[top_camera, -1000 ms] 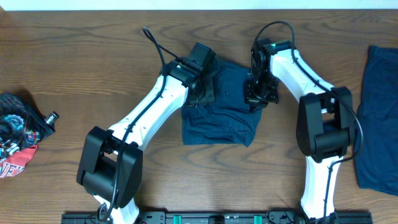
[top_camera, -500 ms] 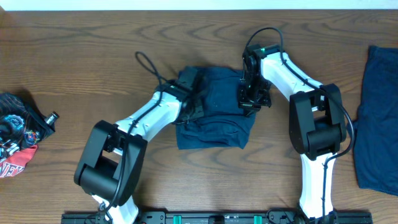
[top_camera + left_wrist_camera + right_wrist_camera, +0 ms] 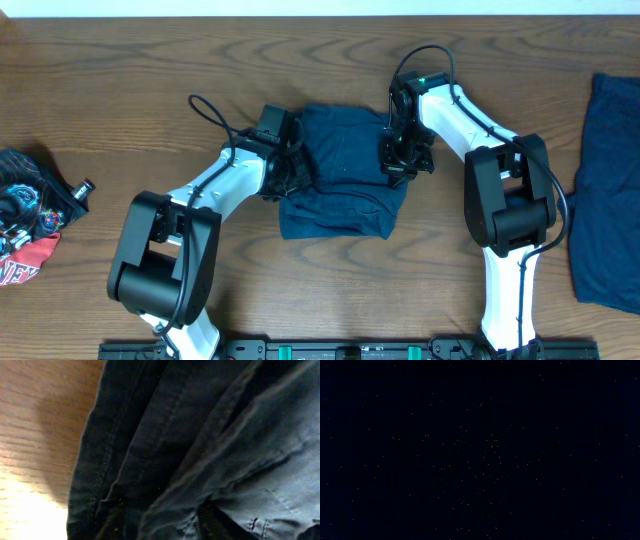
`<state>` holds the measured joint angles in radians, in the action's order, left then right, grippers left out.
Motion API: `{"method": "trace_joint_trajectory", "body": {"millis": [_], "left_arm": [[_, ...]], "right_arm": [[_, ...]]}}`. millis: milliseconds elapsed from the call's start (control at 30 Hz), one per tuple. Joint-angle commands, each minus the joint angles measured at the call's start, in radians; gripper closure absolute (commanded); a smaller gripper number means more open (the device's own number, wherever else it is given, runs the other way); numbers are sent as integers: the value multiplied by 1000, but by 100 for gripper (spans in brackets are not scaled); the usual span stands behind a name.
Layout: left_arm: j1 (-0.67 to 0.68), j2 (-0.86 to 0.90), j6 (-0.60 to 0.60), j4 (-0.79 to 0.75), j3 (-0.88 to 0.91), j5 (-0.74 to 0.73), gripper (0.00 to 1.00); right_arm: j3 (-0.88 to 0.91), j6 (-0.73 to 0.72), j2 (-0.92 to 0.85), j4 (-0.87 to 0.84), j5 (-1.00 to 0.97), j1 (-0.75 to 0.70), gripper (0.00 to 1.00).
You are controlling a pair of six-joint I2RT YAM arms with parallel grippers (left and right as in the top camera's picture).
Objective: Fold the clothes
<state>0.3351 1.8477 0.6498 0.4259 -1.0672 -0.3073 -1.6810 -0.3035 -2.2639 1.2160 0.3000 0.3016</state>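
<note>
Clothes [image 3: 345,175] for this task are dark navy pieces, and I count two on the table [image 3: 150,70]. At the far left edge of the frame lies a crumpled colourful bundle [image 3: 25,230]; whether it belongs to the job I cannot say.

Left of centre, my left gripper [image 3: 293,170] is at the left edge of the centre garment [image 3: 340,205]. Its wrist view is filled with seams and layers of this cloth and shows two blurred fingertips apart at the bottom edge, so it is partly open, not pinching.

The centre garment lies in the middle of the frame as a compact rectangle, with layers over each other. I judge its folding mostly done, perhaps with one more fold or some smoothing left.

On its upper right corner sits my right gripper [image 3: 402,160], closed. Its camera is all black, so I cannot see if cloth is between the fingers.

At the right edge, the second garment [image 3: 605,190] lies flat and spread, not yet folded. About half remains, in my judgement.
</note>
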Motion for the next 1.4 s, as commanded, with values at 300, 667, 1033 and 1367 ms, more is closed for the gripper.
{"method": "trace_joint_trajectory", "body": {"millis": [300, 667, 1033, 1367], "left_arm": [[-52, -249, -36, -12, -67, 170, 17], [-224, -69, -191, -52, -63, -126, 12], [-228, 130, -319, -142, -63, -377, 11], [-229, 245, -385, -209, -63, -560, 11]], "right_arm": [[15, 6, -53, -12, -52, 14, 99], [11, 21, -53, -8, -52, 14, 99], [10, 20, -53, 6, -52, 13, 99], [10, 20, -53, 15, -52, 13, 99]]}}
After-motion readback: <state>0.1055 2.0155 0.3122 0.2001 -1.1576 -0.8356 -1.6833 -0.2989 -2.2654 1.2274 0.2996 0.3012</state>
